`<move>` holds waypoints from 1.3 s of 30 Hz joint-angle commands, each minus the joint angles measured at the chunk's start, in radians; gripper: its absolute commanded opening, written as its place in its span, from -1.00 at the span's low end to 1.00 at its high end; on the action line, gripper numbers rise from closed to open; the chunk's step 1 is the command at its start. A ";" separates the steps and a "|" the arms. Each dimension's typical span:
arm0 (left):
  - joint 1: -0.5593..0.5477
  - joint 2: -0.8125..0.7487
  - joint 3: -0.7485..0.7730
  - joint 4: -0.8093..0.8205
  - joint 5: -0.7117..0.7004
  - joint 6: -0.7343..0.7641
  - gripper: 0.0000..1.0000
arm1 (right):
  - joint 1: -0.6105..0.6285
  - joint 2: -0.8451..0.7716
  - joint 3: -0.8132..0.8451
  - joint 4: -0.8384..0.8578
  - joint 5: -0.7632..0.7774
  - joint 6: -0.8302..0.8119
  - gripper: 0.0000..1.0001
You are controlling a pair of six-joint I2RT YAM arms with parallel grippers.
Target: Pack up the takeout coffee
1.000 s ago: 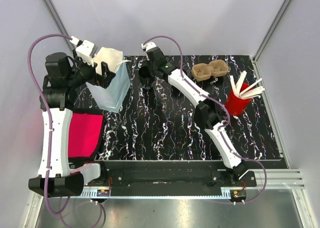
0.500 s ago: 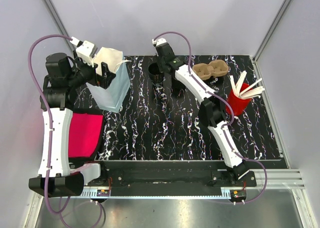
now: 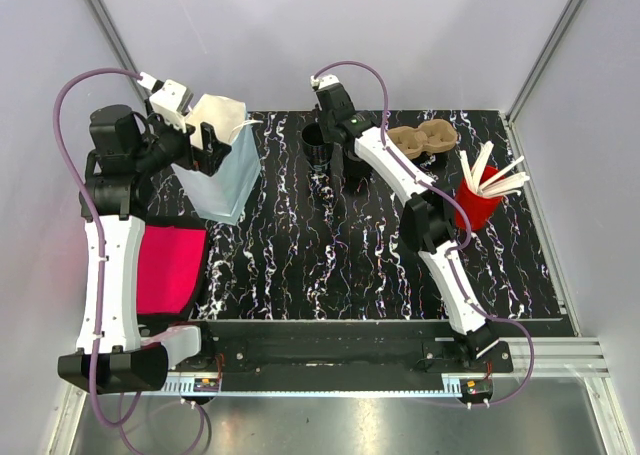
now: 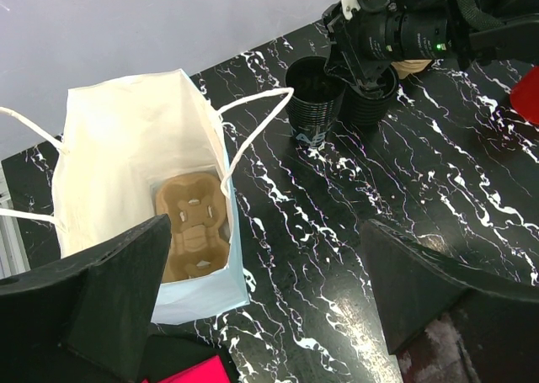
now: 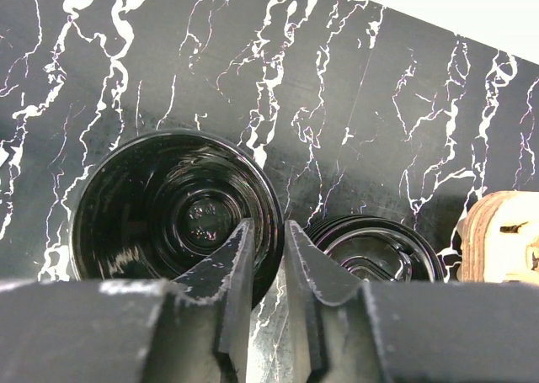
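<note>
A white paper bag [image 3: 222,170] stands open at the back left; a brown cup carrier [image 4: 192,223] lies at its bottom. My left gripper [image 3: 200,140] hovers at the bag's top edge, open and empty [image 4: 265,231]. A black cup [image 3: 316,145] stands upright at the back middle. My right gripper [image 3: 330,125] is opening on its right rim, one finger inside and one outside [image 5: 268,227]. The cup [image 5: 173,219] is empty. A stack of black lids [image 5: 379,252] sits close on its right. The cup also shows in the left wrist view [image 4: 313,97].
A second brown carrier [image 3: 422,140] lies at the back right. A red cup [image 3: 475,207] with several white sticks stands at the right. A pink cloth [image 3: 165,267] lies at the front left. Grey walls close in the back and sides.
My right gripper has moved to the right with the black cup, bringing it beside the lid stack. The left arm and the bag have not moved.
</note>
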 commanded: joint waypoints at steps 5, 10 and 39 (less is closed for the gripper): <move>0.009 -0.006 -0.009 0.053 0.035 -0.014 0.98 | -0.008 -0.081 0.027 -0.011 -0.003 0.011 -0.38; 0.011 -0.003 -0.009 0.053 0.041 -0.014 0.98 | -0.015 -0.087 0.044 -0.015 -0.006 0.021 -0.31; 0.017 -0.009 -0.015 0.058 0.052 -0.018 0.98 | -0.024 -0.080 0.076 -0.029 -0.029 0.039 -0.53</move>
